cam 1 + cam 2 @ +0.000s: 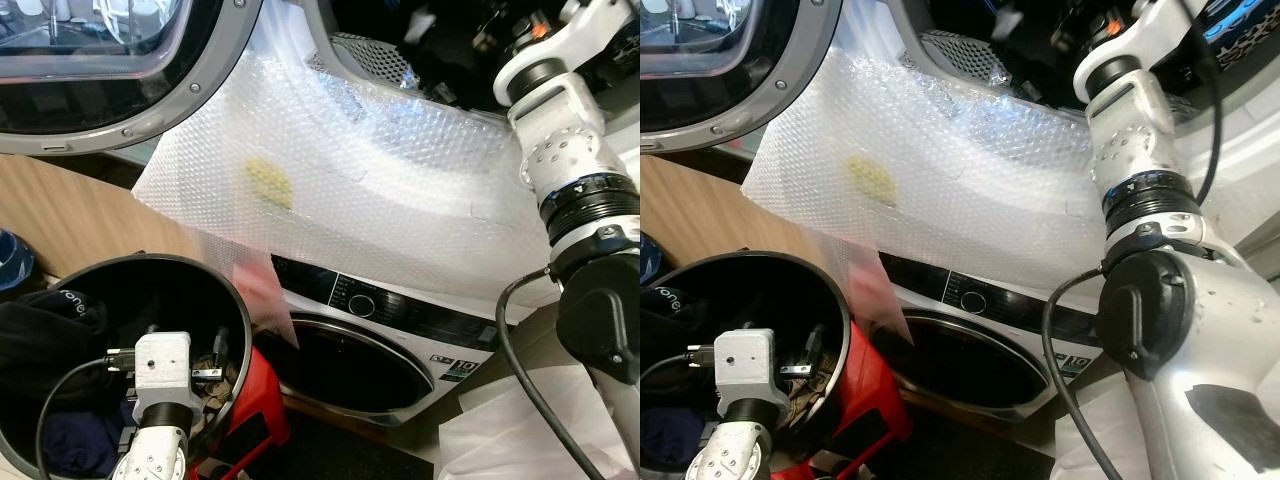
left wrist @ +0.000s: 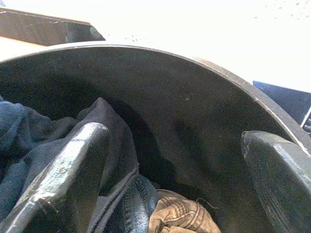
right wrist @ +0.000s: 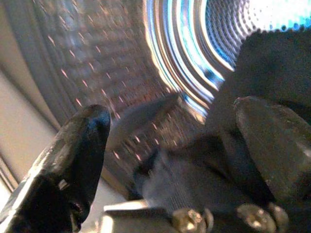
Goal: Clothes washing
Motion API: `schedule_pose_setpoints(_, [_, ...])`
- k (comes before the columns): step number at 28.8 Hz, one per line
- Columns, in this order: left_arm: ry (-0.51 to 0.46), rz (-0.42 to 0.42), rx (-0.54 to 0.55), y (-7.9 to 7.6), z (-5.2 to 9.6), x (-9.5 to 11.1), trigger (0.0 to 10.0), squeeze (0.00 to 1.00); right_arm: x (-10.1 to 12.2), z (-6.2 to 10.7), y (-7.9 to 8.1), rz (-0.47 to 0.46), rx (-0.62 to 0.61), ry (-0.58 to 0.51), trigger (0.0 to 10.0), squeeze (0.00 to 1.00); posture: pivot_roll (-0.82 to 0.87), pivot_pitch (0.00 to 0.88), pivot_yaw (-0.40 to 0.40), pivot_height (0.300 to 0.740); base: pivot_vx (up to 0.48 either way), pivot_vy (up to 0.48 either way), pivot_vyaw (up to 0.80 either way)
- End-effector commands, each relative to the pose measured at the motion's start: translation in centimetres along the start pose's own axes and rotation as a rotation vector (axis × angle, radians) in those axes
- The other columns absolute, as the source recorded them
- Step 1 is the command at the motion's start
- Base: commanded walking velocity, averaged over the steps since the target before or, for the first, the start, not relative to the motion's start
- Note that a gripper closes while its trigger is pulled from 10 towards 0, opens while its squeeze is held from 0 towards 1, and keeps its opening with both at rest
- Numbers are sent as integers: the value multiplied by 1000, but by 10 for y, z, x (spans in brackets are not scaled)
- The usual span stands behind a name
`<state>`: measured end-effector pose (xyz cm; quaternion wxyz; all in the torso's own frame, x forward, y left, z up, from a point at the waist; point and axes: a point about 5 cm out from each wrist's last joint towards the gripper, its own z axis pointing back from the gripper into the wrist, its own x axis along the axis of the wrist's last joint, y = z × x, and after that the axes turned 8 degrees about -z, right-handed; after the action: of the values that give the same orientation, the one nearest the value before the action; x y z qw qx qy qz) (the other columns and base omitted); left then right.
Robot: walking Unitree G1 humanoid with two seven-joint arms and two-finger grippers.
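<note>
Here, right gripper (image 3: 170,160) deep inside the upper washer drum (image 3: 194,58), fingers spread around dark clothing (image 3: 204,179), left gripper (image 2: 175,174) released, fingers apart, over clothes (image 2: 121,194) in the black laundry bin (image 1: 215,280).

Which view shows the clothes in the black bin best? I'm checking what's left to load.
The left wrist view: it looks straight into the black bin, showing a dark garment, blue denim and a tan piece. In the eye views the left arm blocks much of the bin, so mostly dark fabric shows.
</note>
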<state>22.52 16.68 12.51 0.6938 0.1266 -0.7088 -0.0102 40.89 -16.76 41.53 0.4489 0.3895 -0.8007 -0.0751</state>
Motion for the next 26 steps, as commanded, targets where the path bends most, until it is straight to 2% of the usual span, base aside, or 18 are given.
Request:
schedule_pose_setpoints(1, [3,8,-24,-5,0,-1,10000,0,34,-3,8,26,40,-122,10000,0,72,147,-115,740,0,0,0])
schedule_pose_setpoints(3, [2,10,-26,-5,-1,-1,10000,0,51,-1,9,47,52,-176,10000,0,63,151,-114,740,0,0,0])
schedule_pose_setpoints(4, [2,10,-28,-5,-1,-1,10000,0,60,0,10,15,99,-216,10000,0,62,151,-115,740,0,0,0])
schedule_pose_setpoints(5, [2,10,-28,-5,-1,-1,10000,0,60,0,10,15,99,-216,10000,0,62,151,-115,740,0,0,0])
schedule_pose_setpoints(6, [3,9,-31,-6,-1,-2,10000,0,66,2,13,-7,159,-230,10000,0,61,153,-116,740,0,0,0])
schedule_pose_setpoints(9, [4,9,-33,-7,-1,-3,10000,0,69,6,17,-32,288,-210,10000,0,60,153,-116,740,0,0,0])
schedule_pose_setpoints(10, [3,5,-32,-6,-2,-3,10000,0,68,11,20,-41,378,-192,10000,0,58,155,-115,740,0,0,0])
schedule_pose_setpoints(12, [1,3,-30,-5,-3,-2,10000,0,65,18,22,-39,449,-166,10000,0,54,153,-113,740,0,0,0])
schedule_pose_setpoints(16, [-2,-3,-32,-3,-7,-3,10000,0,58,45,32,-145,620,-100,10000,0,42,148,-109,740,0,0,0])
schedule_pose_setpoints(17, [-3,-4,-34,-3,-8,-3,10000,0,45,66,42,-216,715,-17,10000,0,36,147,-106,740,0,0,0])
schedule_pose_setpoints(20, [-6,-6,-41,-4,-10,-3,10000,0,18,88,55,-249,796,116,10000,0,27,143,-104,740,0,0,0])
schedule_pose_setpoints(21, [-7,-7,-45,-4,-10,-3,10000,0,0,102,63,-314,830,188,10000,0,17,142,-101,740,0,0,0])
schedule_pose_setpoints(22, [-9,-7,-51,-5,-12,-3,10000,0,-29,123,75,-442,873,277,10000,0,5,138,-99,740,0,0,0])
schedule_pose_setpoints(23, [-9,-7,-51,-5,-12,-3,10000,0,-29,123,75,-442,873,277,10000,0,5,138,-99,740,0,0,0])
schedule_pose_setpoints(24, [-10,-7,-55,-6,-13,-3,10000,0,-48,135,80,-514,869,324,10000,0,5,138,-99,740,0,0,0])
schedule_pose_setpoints(25, [-14,-10,-63,-7,-15,-2,10000,0,-88,158,89,-543,842,436,10000,0,14,135,-98,740,0,0,0])
schedule_pose_setpoints(26, [-18,-11,-63,-7,-15,-1,10000,0,-108,168,90,-581,799,475,10000,0,16,134,-95,740,0,0,0])
